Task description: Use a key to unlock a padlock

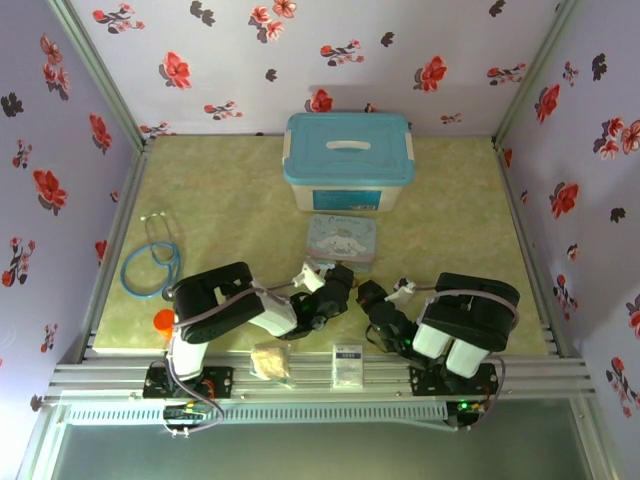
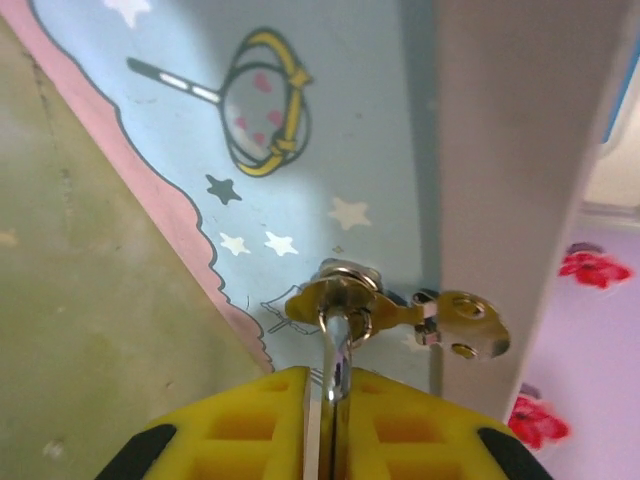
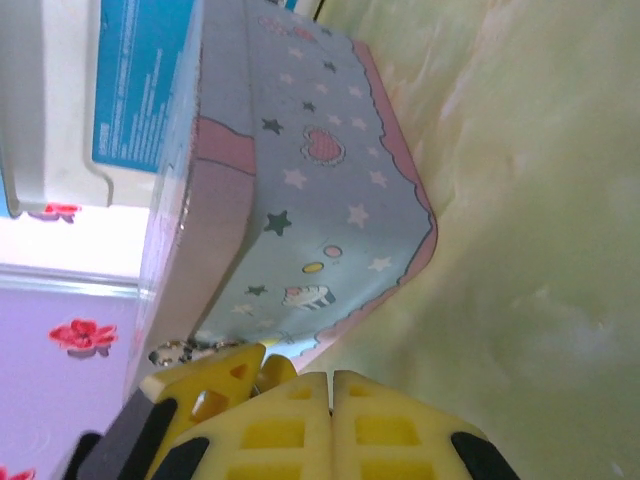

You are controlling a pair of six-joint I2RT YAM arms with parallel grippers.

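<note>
My left gripper [image 2: 330, 385] is shut on the padlock [image 2: 335, 345]. Its silver shackle rises from between the yellow fingers into the metal clasp [image 2: 345, 295] on the side of the blue cartoon tin [image 2: 300, 120]; the lock body is hidden in the grip. From above, the left gripper [image 1: 335, 290] sits at the tin's [image 1: 342, 240] near edge. My right gripper [image 1: 372, 295] is just to its right. The right gripper [image 3: 331, 378] is shut, its pads pressed together, close beside the left fingers [image 3: 200, 385]. The key is hidden.
A teal-lidded white storage box [image 1: 348, 160] stands behind the tin. A blue stethoscope [image 1: 150, 262] lies at the left, an orange object [image 1: 163, 321] by the left base. A tan lump [image 1: 269, 360] and a white card [image 1: 347, 365] rest on the front rail.
</note>
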